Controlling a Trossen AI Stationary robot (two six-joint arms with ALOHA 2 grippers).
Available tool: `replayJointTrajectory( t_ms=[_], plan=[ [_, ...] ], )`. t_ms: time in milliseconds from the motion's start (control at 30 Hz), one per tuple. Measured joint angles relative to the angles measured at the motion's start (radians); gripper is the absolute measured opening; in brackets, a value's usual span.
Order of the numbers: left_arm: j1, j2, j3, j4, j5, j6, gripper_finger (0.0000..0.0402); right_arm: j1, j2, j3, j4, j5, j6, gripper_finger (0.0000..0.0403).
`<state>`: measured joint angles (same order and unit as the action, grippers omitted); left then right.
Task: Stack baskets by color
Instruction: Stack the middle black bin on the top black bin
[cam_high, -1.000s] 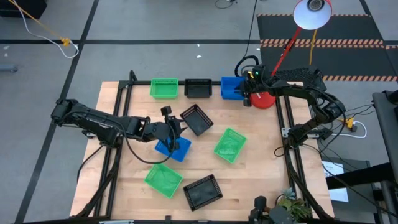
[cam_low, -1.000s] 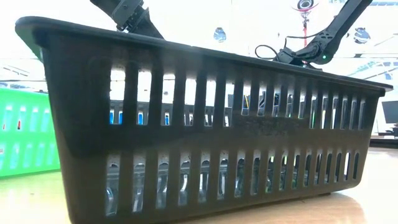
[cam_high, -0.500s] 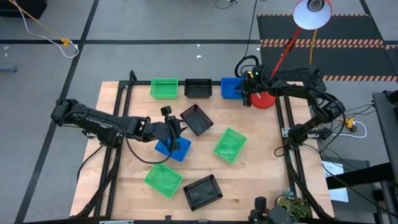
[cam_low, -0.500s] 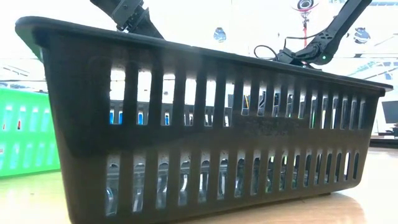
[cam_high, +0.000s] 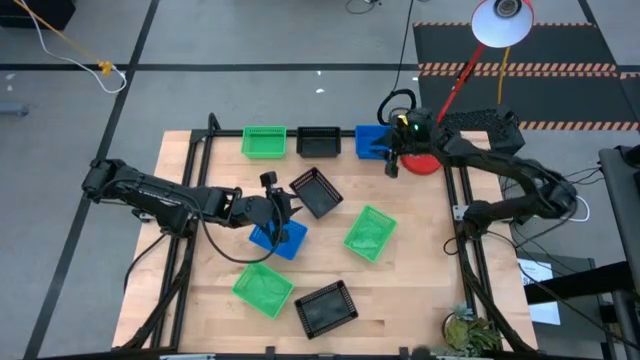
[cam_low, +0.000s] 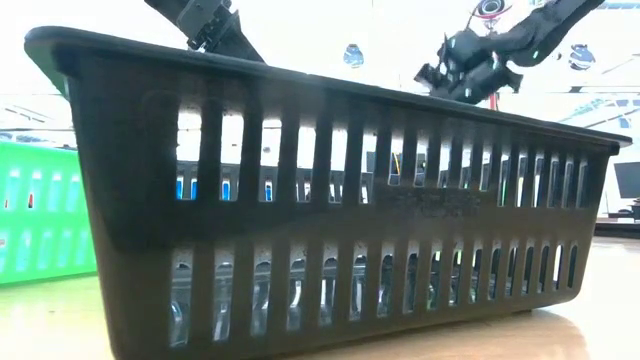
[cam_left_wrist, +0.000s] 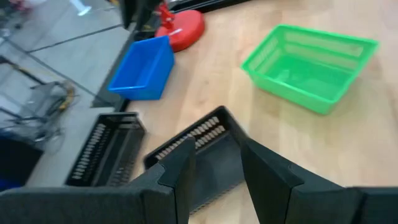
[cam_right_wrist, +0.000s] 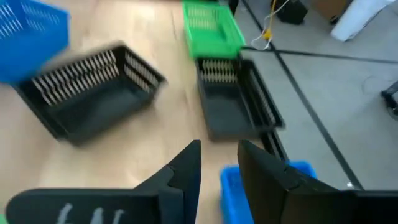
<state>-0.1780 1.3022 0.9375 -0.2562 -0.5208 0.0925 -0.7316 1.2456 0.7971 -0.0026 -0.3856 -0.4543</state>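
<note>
Wooden table (cam_high: 400, 290) carries scattered green, black and blue baskets. Left gripper (cam_high: 283, 215), fingers narrowly parted and empty, hovers over the centre blue basket (cam_high: 277, 238). Right gripper (cam_high: 392, 160), slightly open and empty, hangs above the far-edge blue basket (cam_high: 372, 141) beside the red lamp base (cam_high: 424, 161).

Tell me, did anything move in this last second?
The right pincer drew back from the blue basket in the far row and rose higher, holding nothing; its elbow swung outward. The left pincer stayed over the blue basket in the middle. No basket shifted.
</note>
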Motion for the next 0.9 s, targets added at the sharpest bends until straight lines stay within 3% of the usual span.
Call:
replayJointTrajectory(
  t_ms=[333,467,600,733,900],
  plan=[
    [-0.012,0.0,0.0,-0.001,0.077,-0.026,0.0131,0.454,-0.269,-0.012,-0.239,0.181,0.32,0.0101],
    [-0.022,0.0,0.0,-0.017,0.099,-0.003,0.0132,0.681,-0.331,-0.095,-0.213,0.307,0.439,0.0101],
    [-0.019,0.015,0.001,-0.038,0.131,0.025,0.0132,0.872,-0.355,-0.216,-0.08,0.432,0.502,0.0101],
    [-0.008,0.055,0.001,-0.054,0.136,0.131,0.0132,0.953,-0.351,-0.247,0.001,0.48,0.478,0.01],
    [0.055,0.112,0.002,-0.052,0.161,0.26,0.0142,0.976,-0.343,-0.248,0.007,0.493,0.409,0.01]
  ],
)
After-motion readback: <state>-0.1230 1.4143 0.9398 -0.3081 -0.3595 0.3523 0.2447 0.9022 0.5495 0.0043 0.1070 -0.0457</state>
